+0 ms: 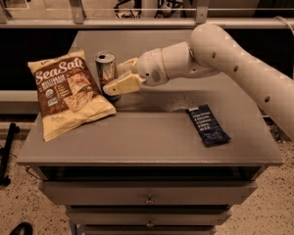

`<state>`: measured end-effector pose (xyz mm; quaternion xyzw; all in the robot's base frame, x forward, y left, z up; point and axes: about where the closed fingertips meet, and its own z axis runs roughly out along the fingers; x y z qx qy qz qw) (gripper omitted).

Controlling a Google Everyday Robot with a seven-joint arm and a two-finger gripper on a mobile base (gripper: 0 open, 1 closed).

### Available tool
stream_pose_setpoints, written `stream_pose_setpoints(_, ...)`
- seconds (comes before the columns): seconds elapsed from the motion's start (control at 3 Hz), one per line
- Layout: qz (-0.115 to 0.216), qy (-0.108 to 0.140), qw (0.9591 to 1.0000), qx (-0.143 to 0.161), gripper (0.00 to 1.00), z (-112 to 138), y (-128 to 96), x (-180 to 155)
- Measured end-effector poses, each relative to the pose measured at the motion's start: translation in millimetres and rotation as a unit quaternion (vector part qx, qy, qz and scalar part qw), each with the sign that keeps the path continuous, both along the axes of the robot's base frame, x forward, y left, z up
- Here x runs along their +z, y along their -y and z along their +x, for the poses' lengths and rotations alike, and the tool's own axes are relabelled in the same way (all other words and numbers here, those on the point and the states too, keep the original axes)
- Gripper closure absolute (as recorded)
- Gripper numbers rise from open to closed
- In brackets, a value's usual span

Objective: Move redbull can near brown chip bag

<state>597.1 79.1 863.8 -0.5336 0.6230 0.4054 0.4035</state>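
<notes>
The redbull can [106, 68] stands upright on the grey table [152, 136], right beside the top right edge of the brown chip bag [68, 93], which lies flat at the left with "Sea Salt" lettering. My gripper [113, 77] is at the can's right side. Its two pale fingers are spread apart: the near finger [121, 84] reaches in front of the can's base, and the far finger [128, 64] is behind the can's right edge. The can rests on the table and is not lifted.
A dark-blue snack bar wrapper [208, 125] lies flat at the table's right front. My arm [235, 62] reaches in from the right across the back half of the table. A rail [137, 22] runs behind the table. Drawers sit under the front edge.
</notes>
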Motion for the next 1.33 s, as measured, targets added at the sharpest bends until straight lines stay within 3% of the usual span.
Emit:
stream_pose_setpoints(0.33,0.000,0.001,1.0000,-0.002,0.00,1,7,-1)
stream_pose_setpoints(0.67,-0.002,0.020,0.9996,-0.020,0.00,23,29,4)
stream_pose_setpoints(1.0,-0.010,0.062,0.9963,-0.059,0.00,64,76,15)
stream_pose_setpoints(1.33,-0.034,0.118,0.9839,-0.130,0.00,89,131,35)
